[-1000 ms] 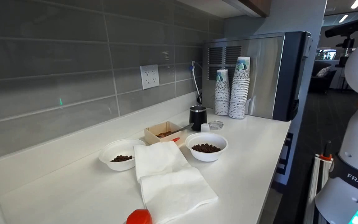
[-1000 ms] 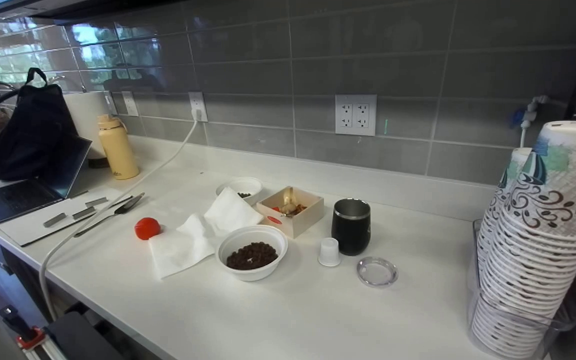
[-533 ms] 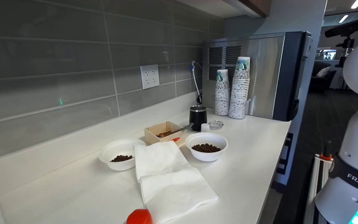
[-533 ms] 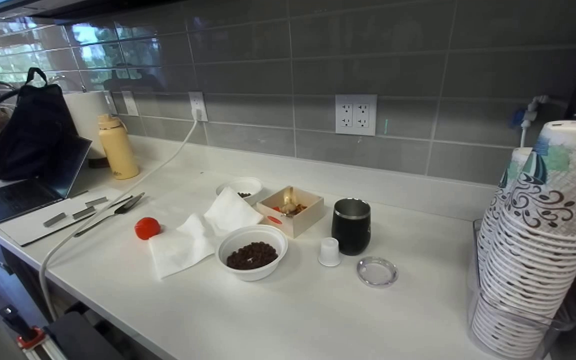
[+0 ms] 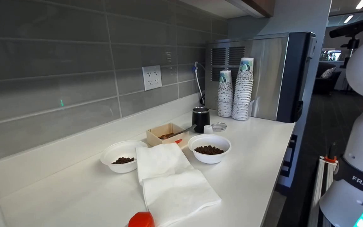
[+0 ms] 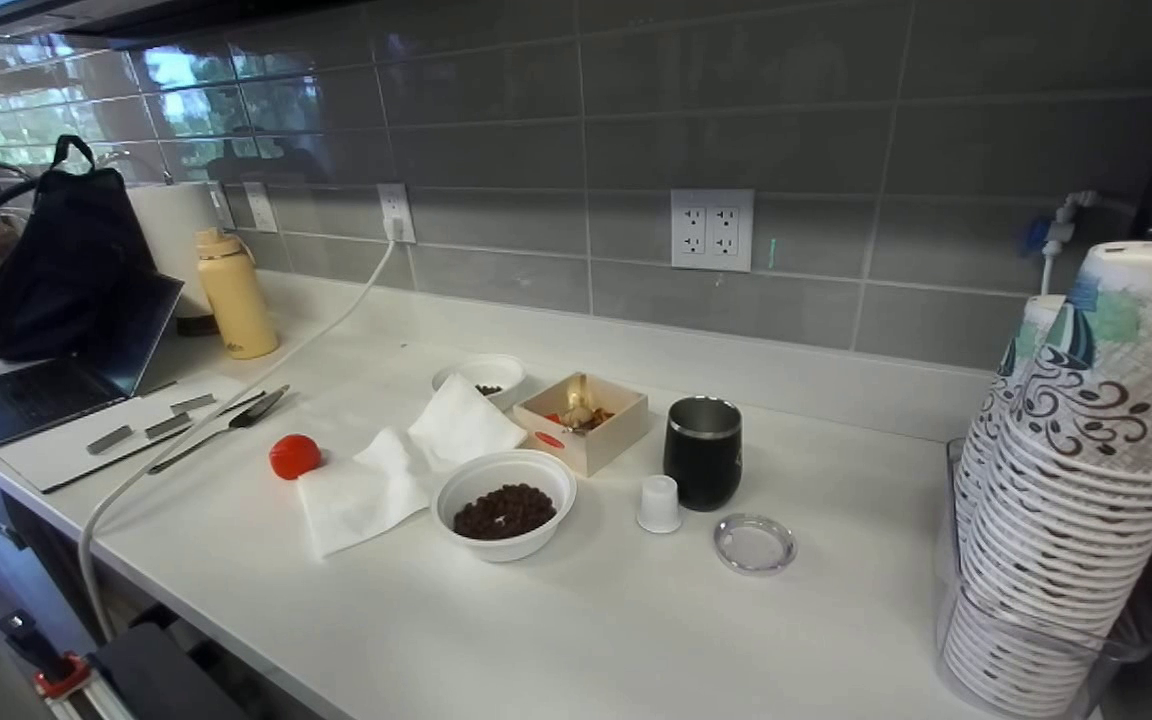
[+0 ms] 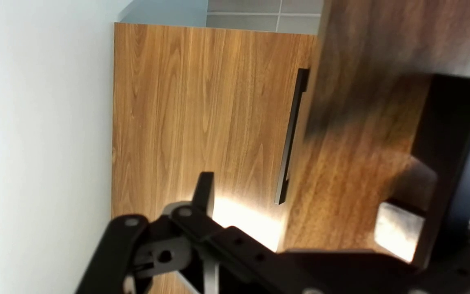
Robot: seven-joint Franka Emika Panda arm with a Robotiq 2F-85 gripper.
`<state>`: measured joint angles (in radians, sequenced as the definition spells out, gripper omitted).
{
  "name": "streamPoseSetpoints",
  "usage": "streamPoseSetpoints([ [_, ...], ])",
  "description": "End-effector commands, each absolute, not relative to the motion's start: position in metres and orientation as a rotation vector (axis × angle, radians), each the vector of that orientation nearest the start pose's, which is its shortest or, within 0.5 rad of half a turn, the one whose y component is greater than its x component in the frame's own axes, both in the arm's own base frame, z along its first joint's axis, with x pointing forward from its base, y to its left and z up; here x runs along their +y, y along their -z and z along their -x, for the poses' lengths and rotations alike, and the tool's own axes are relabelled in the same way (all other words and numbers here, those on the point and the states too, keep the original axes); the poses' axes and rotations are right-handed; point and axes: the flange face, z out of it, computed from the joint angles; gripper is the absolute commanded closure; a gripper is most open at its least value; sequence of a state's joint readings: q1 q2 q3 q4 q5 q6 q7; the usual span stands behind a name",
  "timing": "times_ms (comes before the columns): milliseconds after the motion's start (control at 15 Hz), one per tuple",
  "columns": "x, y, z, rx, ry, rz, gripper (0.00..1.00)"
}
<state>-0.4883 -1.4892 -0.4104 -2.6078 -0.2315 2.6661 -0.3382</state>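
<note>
- One pair of jaws, in the wrist view: released, spread wide apart, with no grip on anything that shows.
- Two wooden cabinet doors face the jaws. The near door (image 7: pixel 341 167), blurred, is ahead of them toward the right of the wrist view; the far door (image 7: pixel 206 122) lies beyond them, further left.
- Two black handles, one per door. The near handle (image 7: pixel 447 126) is just beside the right-hand jaw in the wrist view; I cannot tell whether they touch. The far handle (image 7: pixel 291 134) is ahead of the gap between the jaws, apart from them.
- One pale wall (image 7: pixel 43 143), left of the jaws in the wrist view.
- One white table (image 6: pixel 576 640), well apart from the jaws, as is everything on it.
- On it: two white bowls (image 6: pixel 506 548) of dark pellets, one wooden box (image 6: pixel 616 435) holding one spoon (image 5: pixel 184 130), one black cup (image 6: pixel 702 465), one small white cup (image 6: pixel 658 505), one clear lid (image 6: pixel 754 545), one red rounded thing (image 6: pixel 294 457), what look like two napkins (image 6: pixel 366 495), two stacks of paper cups (image 6: pixel 1066 530), one yellow bottle (image 6: pixel 236 300), one laptop (image 6: pixel 36 400) and one backpack (image 6: pixel 66 260).
</note>
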Motion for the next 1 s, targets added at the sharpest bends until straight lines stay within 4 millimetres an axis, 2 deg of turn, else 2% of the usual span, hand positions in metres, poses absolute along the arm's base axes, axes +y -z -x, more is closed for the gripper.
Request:
streamPoseSetpoints([
  [0, -0.215, -0.712, -0.01, -0.474, -1.645, -1.966, 0.0],
  [467, -0.218, -0.726, -0.028, -0.363, -1.656, -1.983, 0.0],
  [933, -0.223, -0.745, -0.073, -0.262, -1.614, -2.039, 0.0],
])
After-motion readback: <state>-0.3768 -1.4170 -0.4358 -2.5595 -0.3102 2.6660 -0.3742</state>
